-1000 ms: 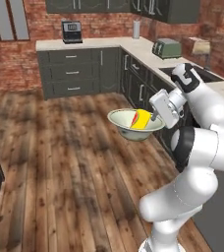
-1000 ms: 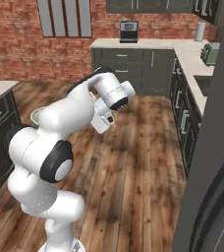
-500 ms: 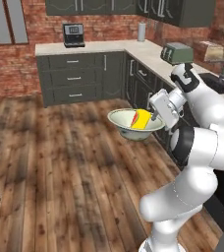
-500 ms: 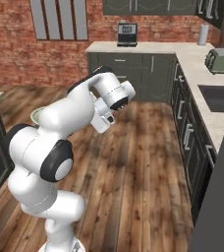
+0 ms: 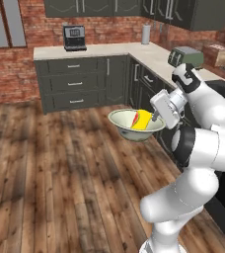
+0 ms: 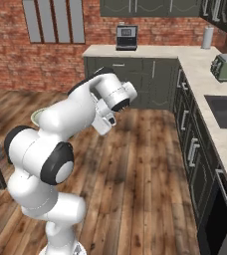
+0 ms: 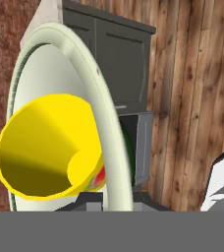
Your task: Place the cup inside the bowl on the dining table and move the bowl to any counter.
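The gripper [image 5: 156,116] is clamped on the near rim of the bowl [image 5: 127,123], one finger inside the wall and one outside, carrying it in the air above the wooden floor [image 5: 60,163]. The cup [image 5: 143,120] lies tipped on its side inside the bowl, just beside the gripped rim, its open mouth toward the hand camera. The counter [image 5: 149,54] with its toaster [image 5: 186,57] stands behind.

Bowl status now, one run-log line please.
phase: carry | bowl: off the floor, held at its rim by tool | cup: lying inside bowl | counter: ahead, bowl not yet on it
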Controlling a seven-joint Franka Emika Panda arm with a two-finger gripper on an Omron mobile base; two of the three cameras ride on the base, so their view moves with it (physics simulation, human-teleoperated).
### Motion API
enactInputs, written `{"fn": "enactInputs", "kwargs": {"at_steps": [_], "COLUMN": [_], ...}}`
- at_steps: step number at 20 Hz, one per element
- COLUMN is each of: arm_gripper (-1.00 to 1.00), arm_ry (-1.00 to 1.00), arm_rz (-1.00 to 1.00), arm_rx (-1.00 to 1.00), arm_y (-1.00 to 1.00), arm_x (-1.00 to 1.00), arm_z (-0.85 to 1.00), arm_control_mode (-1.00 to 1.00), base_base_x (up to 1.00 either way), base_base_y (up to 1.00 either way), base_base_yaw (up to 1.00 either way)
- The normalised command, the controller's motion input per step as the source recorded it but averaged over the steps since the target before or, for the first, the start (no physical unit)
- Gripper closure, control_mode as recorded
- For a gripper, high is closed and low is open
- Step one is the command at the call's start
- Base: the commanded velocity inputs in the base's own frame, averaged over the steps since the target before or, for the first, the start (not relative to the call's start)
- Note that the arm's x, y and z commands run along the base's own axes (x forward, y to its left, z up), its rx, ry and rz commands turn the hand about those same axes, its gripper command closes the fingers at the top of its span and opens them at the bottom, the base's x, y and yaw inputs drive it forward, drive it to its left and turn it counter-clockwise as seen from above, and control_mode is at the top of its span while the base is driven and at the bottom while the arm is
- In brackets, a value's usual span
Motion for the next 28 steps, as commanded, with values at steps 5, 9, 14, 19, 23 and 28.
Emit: {"fn": "enactInputs", "kwargs": {"at_steps": [5, 9, 14, 19, 23, 28], "arm_gripper": [1.0, 1.0, 1.0, 1.0, 1.0, 1.0], "arm_ry": [0.0, 0.0, 0.0, 0.0, 0.0, 0.0], "arm_rz": [0.0, 0.0, 0.0, 0.0, 0.0, 0.0], "arm_rx": [0.0, 0.0, 0.0, 0.0, 0.0, 0.0], "arm_y": [0.0, 0.0, 0.0, 0.0, 0.0, 0.0], "arm_x": [0.0, 0.0, 0.0, 0.0, 0.0, 0.0], "arm_z": [0.0, 0.0, 0.0, 0.0, 0.0, 0.0], "arm_control_mode": [1.0, 1.0, 1.0, 1.0, 1.0, 1.0], "base_base_x": [0.78, 0.73, 0.6, 0.49, 0.68, 0.75], "base_base_y": [-0.04, -0.07, -0.13, -0.24, -0.08, -0.03], "base_base_yaw": [-0.03, -0.04, -0.06, -0.11, -0.11, -0.06]}}
